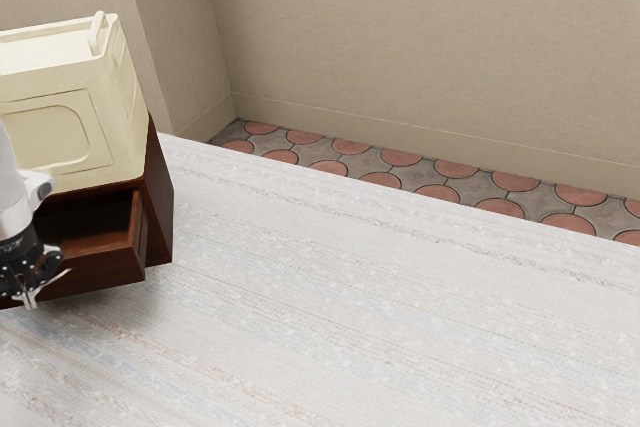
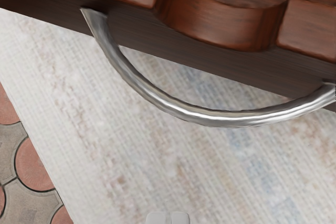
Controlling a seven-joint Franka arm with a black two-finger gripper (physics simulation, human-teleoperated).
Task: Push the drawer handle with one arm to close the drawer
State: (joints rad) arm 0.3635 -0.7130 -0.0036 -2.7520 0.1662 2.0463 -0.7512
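Observation:
My gripper [image 1: 30, 299] is low at the exterior view's left edge, beside the front of the open drawer [image 1: 100, 274]. The brown drawer stands out from its dark wooden cabinet [image 1: 160, 202], its inside showing. In the wrist view, the gripper [image 2: 168, 218] has its two pale fingertips together with nothing between them. A curved silver handle [image 2: 210, 118] bows out from the drawer front [image 2: 210, 66], apart from the fingertips in that view. The drawer's top edge has a rounded notch. Part of the drawer is hidden behind my hand in the exterior view.
A cream box-like container [image 1: 75, 112] with a raised bar rests on the cabinet. The pale, streaked surface [image 1: 380, 297] stretches toward the exterior view's right. Beyond its far edge are patterned floor tiles [image 1: 440, 182] and a beige wall [image 1: 430, 47].

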